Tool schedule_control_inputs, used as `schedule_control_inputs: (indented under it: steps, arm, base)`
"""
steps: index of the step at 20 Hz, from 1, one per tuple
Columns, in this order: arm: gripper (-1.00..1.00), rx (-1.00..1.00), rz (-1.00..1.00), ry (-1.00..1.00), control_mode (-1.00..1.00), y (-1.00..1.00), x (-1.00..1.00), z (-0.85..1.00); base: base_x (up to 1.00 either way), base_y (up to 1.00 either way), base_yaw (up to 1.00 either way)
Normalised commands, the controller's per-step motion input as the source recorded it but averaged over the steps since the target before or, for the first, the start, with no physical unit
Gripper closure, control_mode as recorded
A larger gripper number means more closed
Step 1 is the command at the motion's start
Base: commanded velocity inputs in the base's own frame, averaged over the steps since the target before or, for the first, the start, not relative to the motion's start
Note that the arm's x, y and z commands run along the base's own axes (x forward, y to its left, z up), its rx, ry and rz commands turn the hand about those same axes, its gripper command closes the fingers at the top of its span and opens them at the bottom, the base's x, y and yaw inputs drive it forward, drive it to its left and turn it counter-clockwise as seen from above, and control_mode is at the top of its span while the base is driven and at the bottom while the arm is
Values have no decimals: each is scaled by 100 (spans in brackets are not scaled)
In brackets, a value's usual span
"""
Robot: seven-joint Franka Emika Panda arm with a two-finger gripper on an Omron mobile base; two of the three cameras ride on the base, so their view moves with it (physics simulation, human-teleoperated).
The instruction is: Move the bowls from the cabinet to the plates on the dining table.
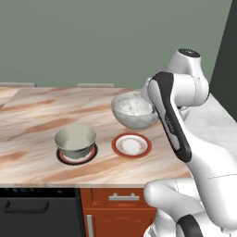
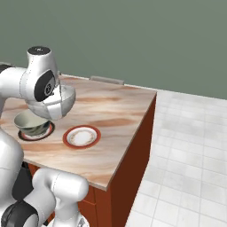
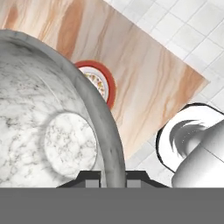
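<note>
Gripper [image 3: 109, 175] pinching the rim of the marble bowl [image 1: 134, 109], one finger inside the wall, one outside; bowl is lifted off the dining table [image 1: 37, 115], hanging above and just behind the red-rimmed plate [image 1: 131, 145]. From the hand view the bowl's speckled inside takes up the left, with the red-rimmed plate peeking past its rim. Grey-green bowl [image 1: 75, 140], cream inside, sits upright on the black-rimmed plate [image 1: 77, 156], just left of the red-rimmed plate. Red-rimmed plate is bare, white centre showing, near the table's front edge. Right base view: arm's wrist covers part of the marble bowl. White tiled floor [image 2: 186, 146] lies right of the table end. Grey-green wall [image 1: 115, 37] runs behind the table.
</note>
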Motion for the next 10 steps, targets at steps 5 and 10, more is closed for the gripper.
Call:
schedule_control_inputs:
  steps: [5,10]
  arm:
    - [100,-11,17,6,-100,0,18,-37]
    - [100,-10,15,5,-100,0,20,-21]
  base:
    - [0,0,0]
    - [0,0,0]
